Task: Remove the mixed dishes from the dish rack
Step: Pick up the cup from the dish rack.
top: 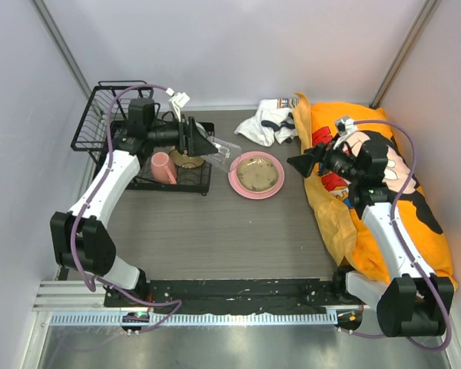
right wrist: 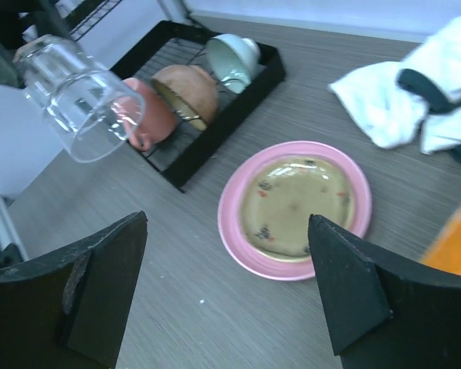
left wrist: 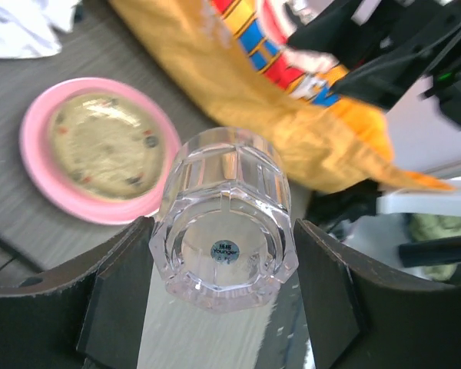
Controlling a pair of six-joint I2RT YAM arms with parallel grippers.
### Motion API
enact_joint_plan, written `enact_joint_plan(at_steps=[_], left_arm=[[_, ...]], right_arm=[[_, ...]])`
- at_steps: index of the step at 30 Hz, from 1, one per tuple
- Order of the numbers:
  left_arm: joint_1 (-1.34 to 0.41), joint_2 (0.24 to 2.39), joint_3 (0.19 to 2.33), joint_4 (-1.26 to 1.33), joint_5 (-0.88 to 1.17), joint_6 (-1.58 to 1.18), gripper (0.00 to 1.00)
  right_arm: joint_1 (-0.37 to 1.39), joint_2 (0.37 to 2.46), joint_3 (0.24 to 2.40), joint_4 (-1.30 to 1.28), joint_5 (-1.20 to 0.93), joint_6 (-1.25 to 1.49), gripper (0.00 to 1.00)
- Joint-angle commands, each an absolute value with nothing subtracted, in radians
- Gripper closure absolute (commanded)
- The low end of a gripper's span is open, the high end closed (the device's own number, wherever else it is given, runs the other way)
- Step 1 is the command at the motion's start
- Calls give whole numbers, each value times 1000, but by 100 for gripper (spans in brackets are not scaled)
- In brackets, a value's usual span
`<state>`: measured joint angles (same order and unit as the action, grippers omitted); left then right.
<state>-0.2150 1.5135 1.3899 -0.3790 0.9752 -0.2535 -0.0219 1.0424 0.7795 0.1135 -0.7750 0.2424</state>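
Your glass cup (top: 223, 152) is off the dish rack (top: 173, 188) and up in the air. It is held on its side just past the rack's right end, between the rack and the pink plate (top: 274, 187). The left gripper (top: 203, 146) is clamped on it. In the left wrist view a finger presses each side of the thick base, and the mouth points away toward the right arm.

Three pieces sit in the rack's lower tray. The pink mug (top: 163, 167) lies nearest you. Beside it a brown bowl (top: 186, 159) stands on edge in the slots. Behind that, a pale green bowl (right wrist: 234, 55) shows best in the right wrist view. The raised basket at the rack's far left holds nothing you can make out from above.

The pink plate lies flat on the table to the right of the rack, apart from it. A tan dish (top: 256, 175) rests face up inside it.

Your right gripper (top: 298, 164) hangs just right of the plate, pointing toward it. Its fingers are spread wide with nothing between them, and in its own camera the plate fills part of the gap between them.

A crumpled white cloth (top: 273, 121) lies behind the plate toward the far wall. A big orange cloth (top: 330, 215) with a cartoon print covers the right side of the table, and the right arm reaches out over it.
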Motion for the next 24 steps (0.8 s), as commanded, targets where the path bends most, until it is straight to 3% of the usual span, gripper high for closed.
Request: enact_joint_plan(at_steps=[1,9,13,24], left_arm=[[-209,1486,1318,163,1140,-684,100],[-209,1575,1207,847,1161,-1226,100],[-209,1626,1169,1062,1155,-1391,100],[-209,1618,1114,1097,1150,-1399,100]], right_arm=[[86,1092,782,279,-805,328,13],[192,1173,787,438,-784,382,19],[222,1207,807,498,-781,416,23],[287,1318,920,572,-750,462,29]])
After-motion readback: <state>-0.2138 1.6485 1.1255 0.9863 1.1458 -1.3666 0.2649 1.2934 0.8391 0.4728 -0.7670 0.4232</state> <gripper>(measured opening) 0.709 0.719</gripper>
